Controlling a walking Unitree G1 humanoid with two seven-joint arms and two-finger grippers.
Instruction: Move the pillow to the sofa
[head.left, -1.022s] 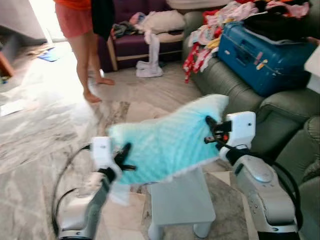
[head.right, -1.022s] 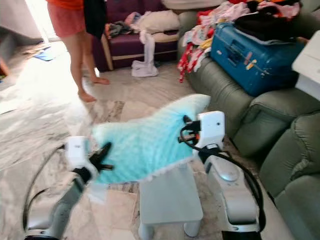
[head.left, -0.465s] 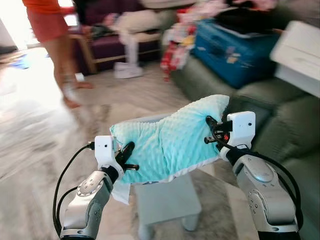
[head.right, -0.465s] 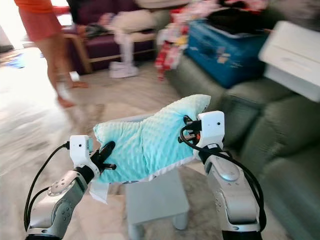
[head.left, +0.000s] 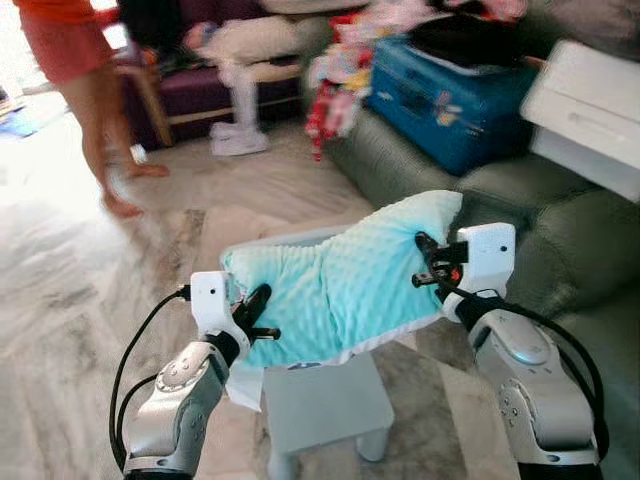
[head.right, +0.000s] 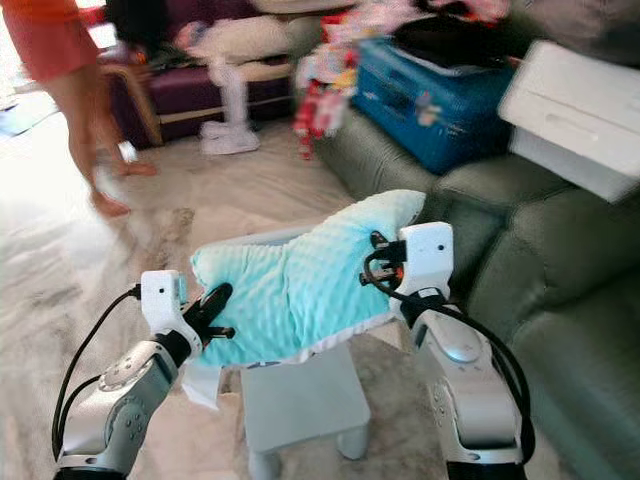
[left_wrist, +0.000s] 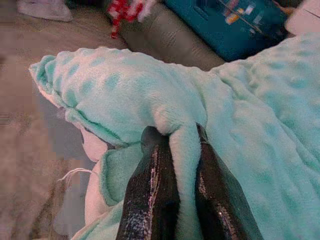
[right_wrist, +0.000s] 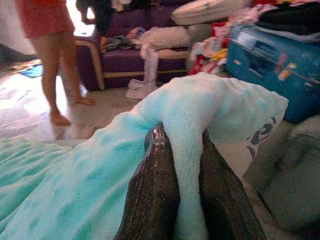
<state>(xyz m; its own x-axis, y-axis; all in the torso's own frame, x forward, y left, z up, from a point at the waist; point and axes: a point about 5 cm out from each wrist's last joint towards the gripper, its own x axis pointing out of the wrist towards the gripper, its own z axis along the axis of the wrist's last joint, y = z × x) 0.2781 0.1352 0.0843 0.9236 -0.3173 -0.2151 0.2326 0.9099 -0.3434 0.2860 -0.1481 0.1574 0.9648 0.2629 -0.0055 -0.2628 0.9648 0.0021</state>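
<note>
Left eye view has the pillow, a turquoise dimpled one, carried in the air between the two arms, over a small grey stool. At its one end the left pincer is pressed onto a fold of the cover; the left wrist view has both black fingers nipping that fold. At the other end the right pincer pinches a corner, its fingers squeezing the plush. Beyond the right pincer stands the green sofa, bearing a blue suitcase. Far off past the left pincer a person stands on the marble floor.
</note>
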